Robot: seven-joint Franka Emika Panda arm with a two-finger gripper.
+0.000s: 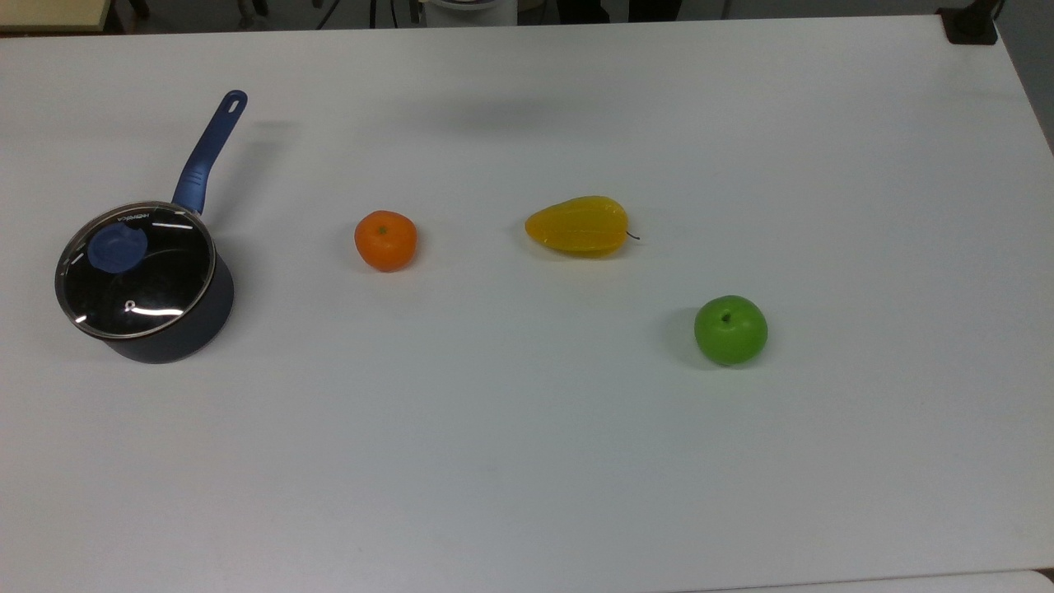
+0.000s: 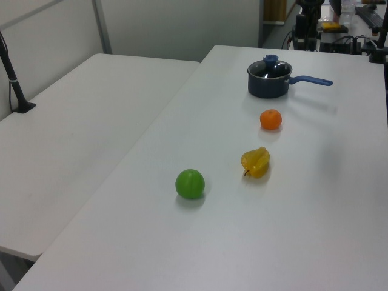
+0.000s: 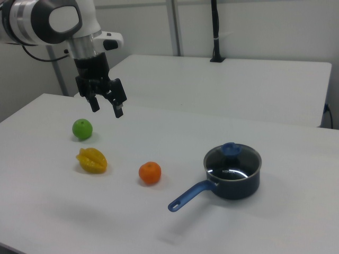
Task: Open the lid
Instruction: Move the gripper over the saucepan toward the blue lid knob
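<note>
While the matte white table point(image 1: 527, 461) fills the top view, the glass lid point(image 1: 136, 270) with its blue knob sits on the dark saucepan point(image 1: 177, 333) at middle left. Right of it lie a smooth orange point(image 1: 385, 240), a waxy yellow fruit point(image 1: 579, 226), perhaps a starfruit, and a green apple point(image 1: 730, 329). At the right view's upper left, the gripper point(image 3: 107, 108) hangs with fingers spread, empty.
</note>
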